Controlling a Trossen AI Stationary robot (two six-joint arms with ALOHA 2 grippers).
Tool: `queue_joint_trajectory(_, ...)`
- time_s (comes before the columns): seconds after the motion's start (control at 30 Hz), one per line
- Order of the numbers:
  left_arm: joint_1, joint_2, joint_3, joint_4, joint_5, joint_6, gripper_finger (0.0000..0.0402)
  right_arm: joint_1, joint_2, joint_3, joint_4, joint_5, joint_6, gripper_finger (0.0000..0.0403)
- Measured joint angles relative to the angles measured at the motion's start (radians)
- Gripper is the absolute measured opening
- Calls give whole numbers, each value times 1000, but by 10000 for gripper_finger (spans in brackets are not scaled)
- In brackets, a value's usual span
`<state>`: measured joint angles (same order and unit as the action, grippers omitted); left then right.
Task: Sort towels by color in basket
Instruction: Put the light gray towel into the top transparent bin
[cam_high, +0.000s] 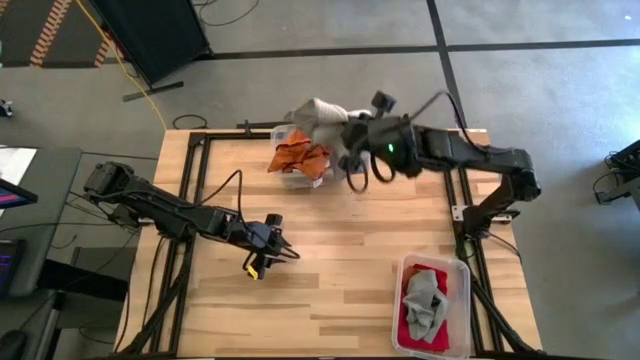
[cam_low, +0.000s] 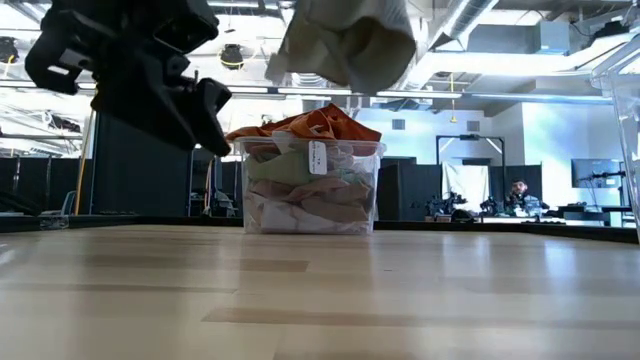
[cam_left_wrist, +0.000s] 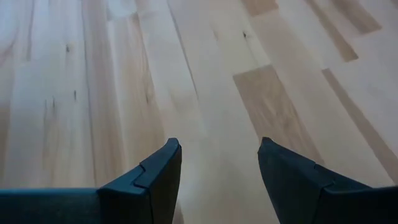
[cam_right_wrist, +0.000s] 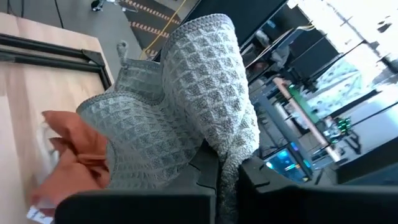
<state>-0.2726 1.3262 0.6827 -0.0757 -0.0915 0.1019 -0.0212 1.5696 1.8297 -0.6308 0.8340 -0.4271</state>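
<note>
My right gripper (cam_high: 338, 130) is shut on a grey waffle-weave towel (cam_right_wrist: 186, 106), held high over the clear bin (cam_high: 300, 160) at the table's far edge. That bin (cam_low: 310, 185) is filled with towels: rust-orange ones (cam_low: 310, 125) on top, with light green, tan and white ones below and a white tag showing. A second clear bin (cam_high: 432, 305) at the near right holds a red towel and a grey towel. My left gripper (cam_left_wrist: 217, 168) is open above bare wood near the table's middle (cam_high: 265, 248), touching nothing. My right gripper (cam_right_wrist: 227, 168) pinches a bunched fold of the grey towel (cam_right_wrist: 221, 146) between its two fingers, several layers as far as it shows. The fingers come roughly level from the table's right. The towel (cam_low: 345, 40) is lifted clear, its loose end drooping above the far bin.
Black frame rails (cam_high: 195, 190) run along the table's left and right sides. The near-right bin's clear wall (cam_low: 628, 110) shows at the low view's edge. Open wood (cam_high: 350, 230) lies between the two bins. A person sits far off in the room (cam_low: 518, 190).
</note>
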Motion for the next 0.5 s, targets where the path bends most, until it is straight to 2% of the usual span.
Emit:
queue_joint_trajectory(0.17,0,0,-1,-27,0,-2,204,-107,0,0,23,-154,0,38)
queue_joint_trajectory(0.5,0,0,-128,114,0,-54,204,-199,10,-10,162,-392,-1,38)
